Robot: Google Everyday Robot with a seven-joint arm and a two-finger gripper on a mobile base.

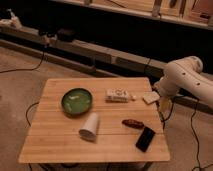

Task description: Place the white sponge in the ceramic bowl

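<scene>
Table [55, 145]: we see wooden slats
Left: ceramic bowl [77, 101], paper cup [90, 127]
Middle: white box [117, 95], brown item [132, 123]
Right: white sponge [150, 97], black phone [145, 138]
Gripper [162, 103]: just beside that sponge

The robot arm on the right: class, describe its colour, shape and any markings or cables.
The arm is off-white with a smooth shell, built of thick rounded segments meeting at a bulbous joint. Small dark dots show on it, and dark cables near its lower end. Its pincer, at the right edge of the table beside the white sponge, cannot be made out in detail.
</scene>
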